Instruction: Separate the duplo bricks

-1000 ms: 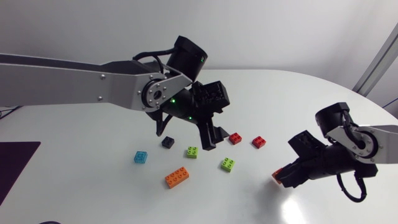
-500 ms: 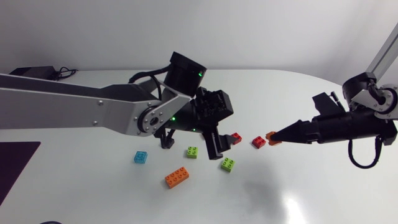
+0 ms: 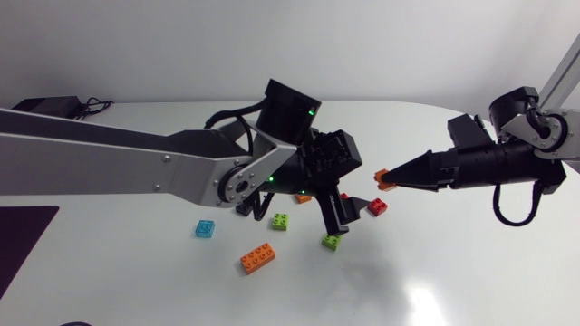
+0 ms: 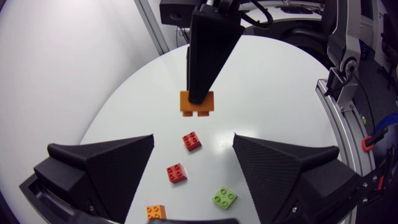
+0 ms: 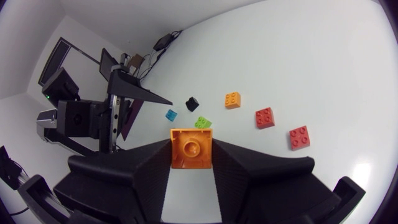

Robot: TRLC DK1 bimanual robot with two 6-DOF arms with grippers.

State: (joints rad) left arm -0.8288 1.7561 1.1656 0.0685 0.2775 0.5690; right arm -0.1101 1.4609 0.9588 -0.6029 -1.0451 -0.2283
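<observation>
My right gripper (image 3: 391, 178) is shut on a small orange brick (image 3: 383, 178), held in the air over the table's middle right. In the right wrist view that orange brick (image 5: 191, 148) sits between the fingers, hollow side toward the camera. My left gripper (image 3: 342, 217) hangs open just left of it, fingers pointing more level than down, above a green brick (image 3: 332, 240). In the left wrist view, the held orange brick (image 4: 196, 104) hangs ahead of the open left gripper (image 4: 194, 149), pinched by my right arm's black fingers (image 4: 205, 50).
Loose on the table lie two red bricks (image 4: 191, 140) (image 4: 176, 172), a blue brick (image 3: 206, 228), a long orange brick (image 3: 258, 258), another green brick (image 3: 281, 221), a small orange one (image 5: 233, 99) and a black one (image 5: 192, 102).
My right gripper has lifted the orange brick from the front right and swung it toward the middle. My left arm has shifted right, toward it.
</observation>
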